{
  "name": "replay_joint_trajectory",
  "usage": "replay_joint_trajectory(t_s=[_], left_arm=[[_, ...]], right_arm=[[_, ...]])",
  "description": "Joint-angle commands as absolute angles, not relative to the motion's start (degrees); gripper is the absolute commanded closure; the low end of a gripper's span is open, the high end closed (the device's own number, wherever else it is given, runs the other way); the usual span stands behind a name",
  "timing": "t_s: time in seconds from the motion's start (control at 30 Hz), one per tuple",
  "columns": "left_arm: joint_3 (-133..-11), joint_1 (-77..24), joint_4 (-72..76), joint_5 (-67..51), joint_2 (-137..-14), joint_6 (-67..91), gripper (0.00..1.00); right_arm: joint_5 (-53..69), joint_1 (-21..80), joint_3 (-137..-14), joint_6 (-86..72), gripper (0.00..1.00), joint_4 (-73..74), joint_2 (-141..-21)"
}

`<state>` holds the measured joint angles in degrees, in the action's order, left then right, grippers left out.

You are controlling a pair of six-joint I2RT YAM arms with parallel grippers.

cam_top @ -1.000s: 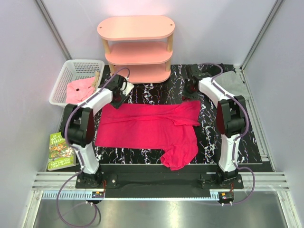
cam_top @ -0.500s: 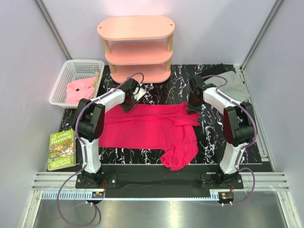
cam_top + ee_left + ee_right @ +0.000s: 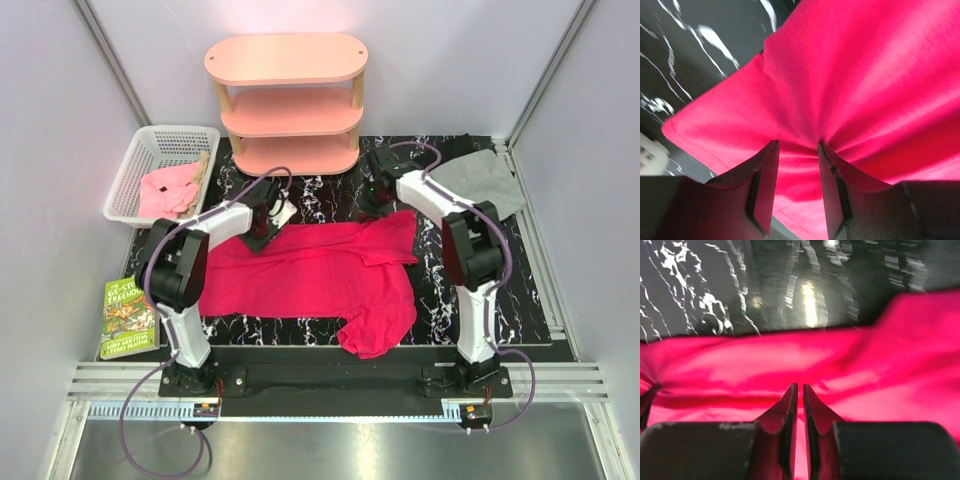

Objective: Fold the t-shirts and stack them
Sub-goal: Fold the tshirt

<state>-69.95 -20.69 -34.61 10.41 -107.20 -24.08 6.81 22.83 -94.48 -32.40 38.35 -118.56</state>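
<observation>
Red t-shirt (image 3: 310,270), far edge close to left tool (image 3: 797,146) and right tool (image 3: 800,388) alike.

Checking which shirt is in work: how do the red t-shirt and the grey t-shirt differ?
The red t-shirt lies spread across the middle of the black mat; the grey t-shirt sits bunched at its far right corner. The left gripper and right gripper are near the red one's far edge; the grey one is untouched. Both rest on that mat.

Overhead; wrists close on red t-shirt (image 3: 320,265)
</observation>
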Motion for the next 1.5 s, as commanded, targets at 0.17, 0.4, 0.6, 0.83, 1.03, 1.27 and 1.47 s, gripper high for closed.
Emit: replay_joint_trajectory(t_s=[0.17,0.4,0.6,0.83,1.03,1.27,1.47], left_arm=[[-65.47,-21.44,-34.37,8.08,-97.65,-21.53,0.58],[-72.85,-22.58,-36.2,9.15,-98.44,-19.25,0.58],[-78.48,-29.7,-36.21,9.93,-104.05,-17.59,0.58],[-84.9,-33.57,-36.12,9.32,-109.07,-16.79,0.62],[-86.48,-34.54,-34.37,9.75,-112.23,-14.15,0.63],[-85.87,-35.77,-32.78,10.28,-115.57,-14.15,0.65],[-80.6,-37.18,-31.82,10.2,-114.35,-14.68,0.65]], right_arm=[[12.74,23.47,-100.11,-33.66,0.85,38.41,-130.34],[9.23,23.29,-99.14,-32.61,0.86,38.5,-132.19],[10.11,22.94,-99.23,-32.87,0.87,38.5,-132.37],[9.58,22.94,-98.17,-32.96,0.87,38.41,-131.13],[10.37,23.03,-96.86,-33.31,0.87,38.06,-130.7],[9.76,22.94,-94.48,-33.14,0.88,37.62,-129.29],[9.84,22.94,-94.83,-33.22,0.89,37.7,-129.55]])
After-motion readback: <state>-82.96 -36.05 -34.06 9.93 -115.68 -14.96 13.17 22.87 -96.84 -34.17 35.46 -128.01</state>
